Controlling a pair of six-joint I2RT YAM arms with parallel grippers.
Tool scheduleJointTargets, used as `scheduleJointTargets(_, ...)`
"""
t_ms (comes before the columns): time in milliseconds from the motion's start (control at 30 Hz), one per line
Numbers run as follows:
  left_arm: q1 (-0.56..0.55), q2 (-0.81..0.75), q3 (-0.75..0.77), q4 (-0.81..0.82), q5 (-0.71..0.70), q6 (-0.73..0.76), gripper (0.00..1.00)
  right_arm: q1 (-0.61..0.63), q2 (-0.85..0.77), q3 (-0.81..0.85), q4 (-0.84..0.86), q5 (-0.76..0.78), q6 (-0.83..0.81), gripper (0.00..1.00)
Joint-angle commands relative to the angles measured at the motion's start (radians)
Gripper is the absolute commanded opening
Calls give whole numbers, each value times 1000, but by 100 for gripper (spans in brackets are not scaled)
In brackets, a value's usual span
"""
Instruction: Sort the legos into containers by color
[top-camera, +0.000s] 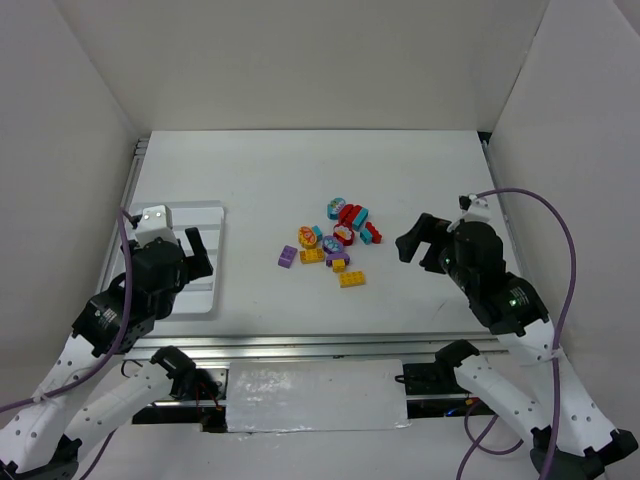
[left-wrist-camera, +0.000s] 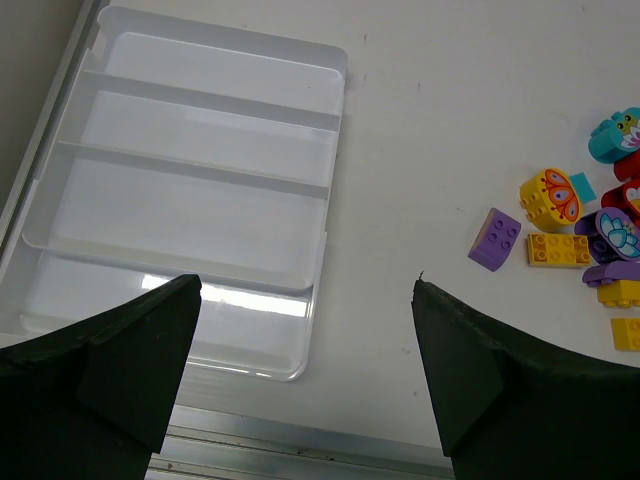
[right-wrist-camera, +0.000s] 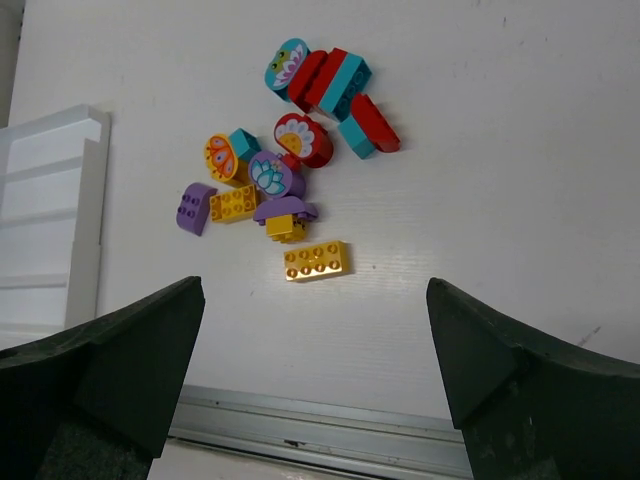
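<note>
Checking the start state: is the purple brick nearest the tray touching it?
Apart. Left wrist view shows bare table between the purple brick and the tray.

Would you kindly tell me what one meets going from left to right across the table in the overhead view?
tray → purple brick → cluster of other legos → right hand

arm links (top-camera: 60, 375): white | joints (top-camera: 150, 280): black | cables (top-camera: 545, 215): purple | hands (top-camera: 198, 252): black
</note>
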Motion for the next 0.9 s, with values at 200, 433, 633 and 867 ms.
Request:
scheduleJointTargets(200,-1,1,1,35,10,4,99,9,104,6,104,-160,21,100)
scheduleJointTargets(433,4,7,-10,54,44,19,100,197,459,64,131,36,56,100)
scheduleJointTargets(633,6,9,-15,62,61,26,99,305,816,189,97,177,47,100)
scheduleJointTargets(867,7,1,-22,78,82,38,100,326,967,187,155,150,43,99)
